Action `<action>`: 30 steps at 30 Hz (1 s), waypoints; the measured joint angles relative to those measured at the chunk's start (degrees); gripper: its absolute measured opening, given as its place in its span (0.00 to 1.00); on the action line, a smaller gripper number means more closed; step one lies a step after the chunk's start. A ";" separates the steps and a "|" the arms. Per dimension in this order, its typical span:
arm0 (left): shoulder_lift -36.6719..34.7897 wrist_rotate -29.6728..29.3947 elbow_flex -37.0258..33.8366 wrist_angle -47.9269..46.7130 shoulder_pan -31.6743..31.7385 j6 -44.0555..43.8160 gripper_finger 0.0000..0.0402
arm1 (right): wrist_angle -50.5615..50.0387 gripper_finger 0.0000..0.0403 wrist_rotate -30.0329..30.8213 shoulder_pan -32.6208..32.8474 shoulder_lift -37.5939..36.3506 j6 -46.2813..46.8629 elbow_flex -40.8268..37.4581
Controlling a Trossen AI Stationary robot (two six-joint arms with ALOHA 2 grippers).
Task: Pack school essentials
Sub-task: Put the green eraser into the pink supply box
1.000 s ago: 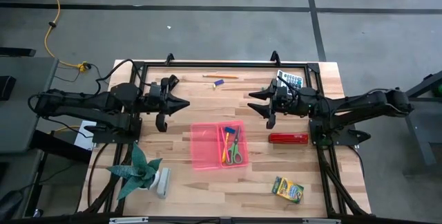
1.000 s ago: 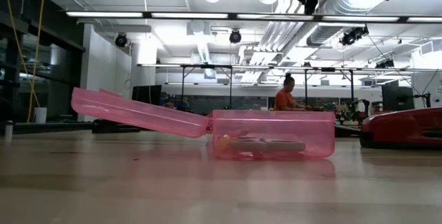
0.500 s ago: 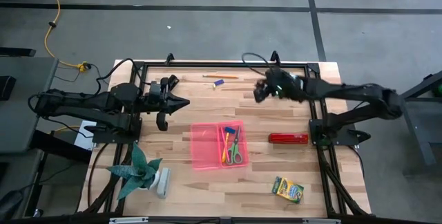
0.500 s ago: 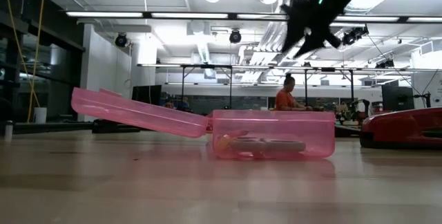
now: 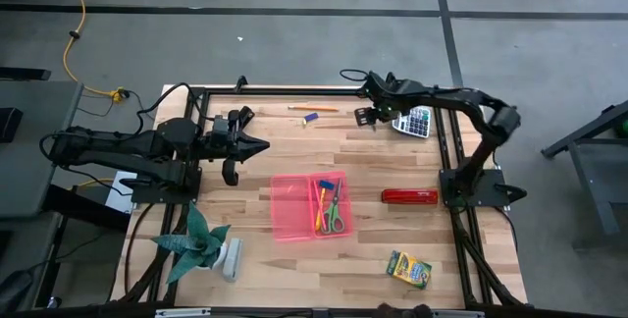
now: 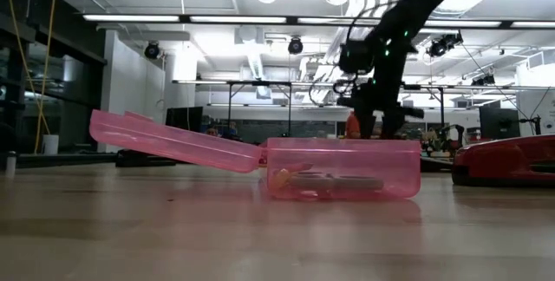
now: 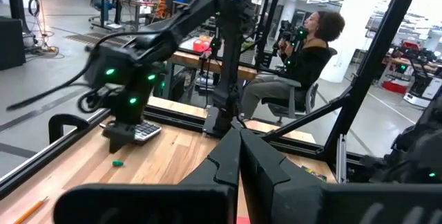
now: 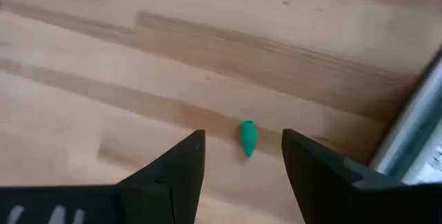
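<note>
A small green eraser (image 8: 247, 138) lies on the wood near the table's far edge, beside a calculator (image 5: 414, 120). My right gripper (image 8: 243, 148) hangs open above it, pointing steeply down, one finger on either side and clear of it; it also shows in the high view (image 5: 365, 115). An open pink box (image 5: 309, 206) in the middle holds green-handled scissors (image 5: 335, 210) and pens. A pencil (image 5: 312, 109) and a blue eraser (image 5: 311, 118) lie at the far edge. A crayon box (image 5: 408, 269) lies near right. My left gripper (image 5: 257, 144) waits shut, level, at the left.
A red stapler (image 5: 409, 196) lies right of the pink box, whose lid (image 6: 173, 142) is folded out to the left. A potted plant (image 5: 201, 244) stands near left. A black frame rail (image 5: 324, 90) runs along the far edge. A person (image 7: 304, 51) sits beyond the table.
My right gripper has swung from above the table's right middle toward the far edge, come down and tipped from level to pointing steeply down, rolling as it went. It has stayed open. Nothing on the table has moved.
</note>
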 joint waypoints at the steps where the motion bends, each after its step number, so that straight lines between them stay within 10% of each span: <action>1: 0.00 0.00 0.00 0.00 0.00 0.00 0.00 | 0.05 0.46 -1.11 -0.78 1.19 -0.20 0.33; 30: 0.00 -1.42 -0.01 0.00 0.00 -0.08 0.00 | -0.10 0.20 -3.80 -2.25 9.45 -0.25 1.40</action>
